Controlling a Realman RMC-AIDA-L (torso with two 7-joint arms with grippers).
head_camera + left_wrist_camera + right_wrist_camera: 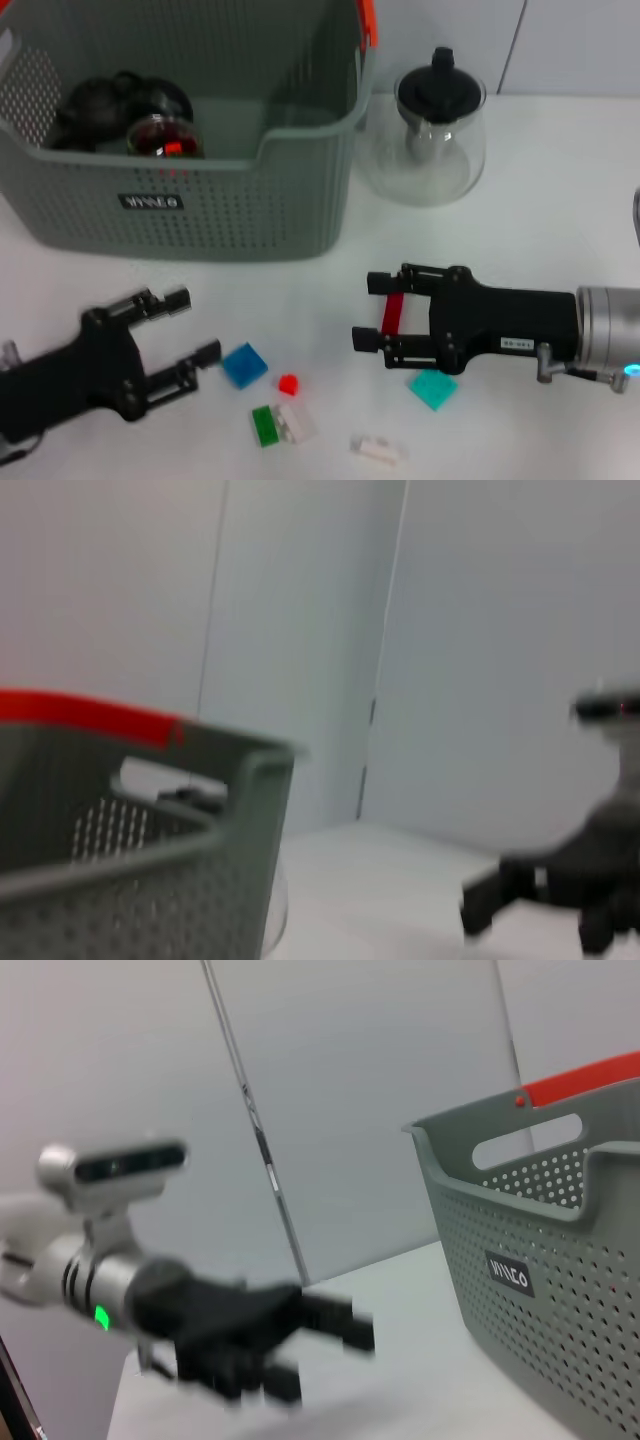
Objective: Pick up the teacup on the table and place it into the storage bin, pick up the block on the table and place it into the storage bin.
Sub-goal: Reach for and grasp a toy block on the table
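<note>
White table (pixel 560 200) under pale wall panels; storage bin (pixel 190 210) at the far left, grey perforated, orange handle (pixel 367 22), black label with white lettering.

Head view only: inside the bin, dark rounded pieces and a glass teacup (pixel 163 137) with something red in it, probably the cup from the task but too soft to be sure. Glass teapot (pixel 437 130) with black lid stands just beside the bin on its right. Neither wrist view shows the bin's contents or any block.

Right gripper (pixel 374 312): fingers apart, a red block (pixel 394 312) lying on the table beneath them. Teal block (pixel 433 388) lies just below that gripper on the table.

Left gripper (pixel 192 327): open, nothing held, low at the left front. Blue block (pixel 244 364) sits just beside its lower finger. Small red block (pixel 288 384), green-and-white block (pixel 278 424) and a white piece (pixel 377 449) lie between the two arms.

Left wrist view: bin corner, right gripper far off. Right wrist view: bin's label side, left gripper opposite.
</note>
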